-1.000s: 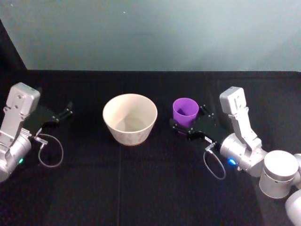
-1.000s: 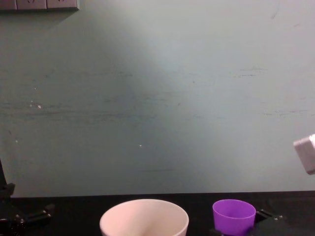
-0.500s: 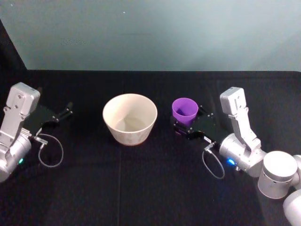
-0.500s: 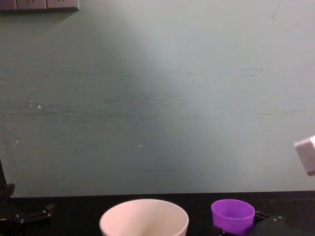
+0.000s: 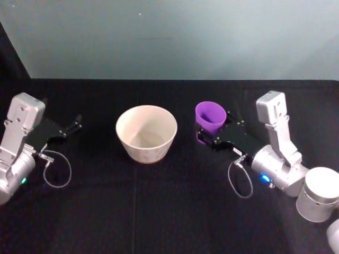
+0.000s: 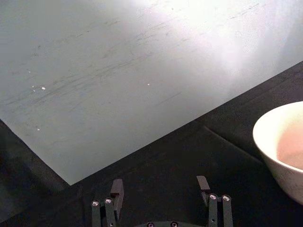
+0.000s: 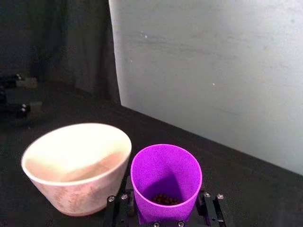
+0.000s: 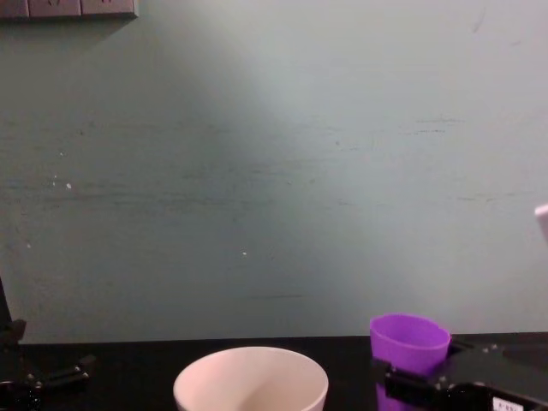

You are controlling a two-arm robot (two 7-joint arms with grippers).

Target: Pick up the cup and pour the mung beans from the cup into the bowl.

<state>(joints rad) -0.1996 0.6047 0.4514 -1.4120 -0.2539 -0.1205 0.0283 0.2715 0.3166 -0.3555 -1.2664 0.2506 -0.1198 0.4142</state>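
Your right gripper [image 5: 216,130] is holding the purple cup [image 5: 210,115], jaws clamping its lower part, and dark mung beans [image 7: 163,199] are lying in its bottom. The cup is leaning slightly, just right of the cream bowl [image 5: 144,152], not touching. Your left gripper [image 5: 72,126] is idling at the black surface's [image 5: 159,211] left, jaws apart.

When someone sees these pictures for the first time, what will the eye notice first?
The bright purple cup stands out against the black table, clamped in the right gripper just right of the wide cream bowl. Dark mung beans lie at its bottom, seen from the right wrist. The left gripper rests open at the table's left side.
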